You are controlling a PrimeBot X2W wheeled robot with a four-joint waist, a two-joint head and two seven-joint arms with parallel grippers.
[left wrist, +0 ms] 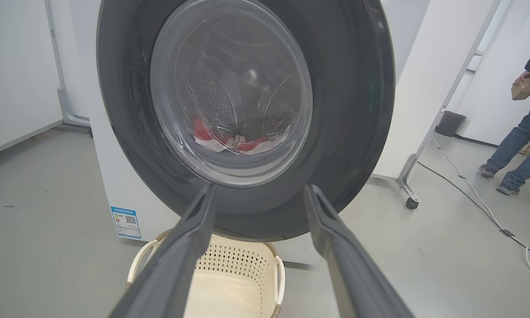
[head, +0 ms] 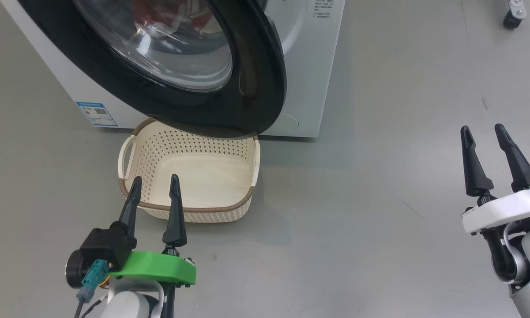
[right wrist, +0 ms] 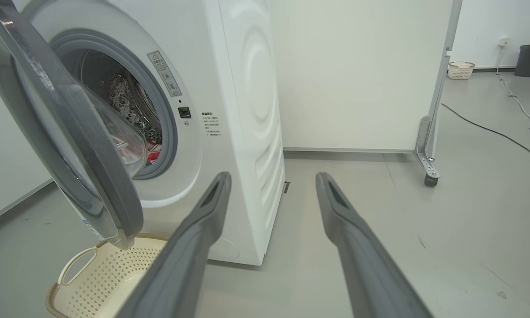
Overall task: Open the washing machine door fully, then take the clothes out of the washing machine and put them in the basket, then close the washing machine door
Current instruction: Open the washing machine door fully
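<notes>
The washing machine door (head: 265, 88) is standing partly open, angled out from the front of the washing machine (head: 309, 66). Its black rim is hanging over the back edge of the basket (head: 194, 207). The basket is sitting on the grey floor just in front of the machine, below the door, with its cream bottom showing. The clothes (left wrist: 238, 141) are lying inside the drum, showing as a red and white heap through the glass bowl. Glare on the window is blurring them, so it is hard to say how many pieces there are.

The left gripper (head: 155, 178) is hovering above the near rim of the basket. Its two dark fingers are spread wide, gripping nothing and pointing towards the door. The right gripper (head: 483, 128) is hanging over bare floor well off to the robot's right, apart from machine and basket. Its fingers are likewise parted wide and carrying nothing.

A blue label (head: 96, 113) is sticking to the machine's lower front. In the left wrist view a person (left wrist: 520, 128) is walking past at the far right, carrying a small brown box.
</notes>
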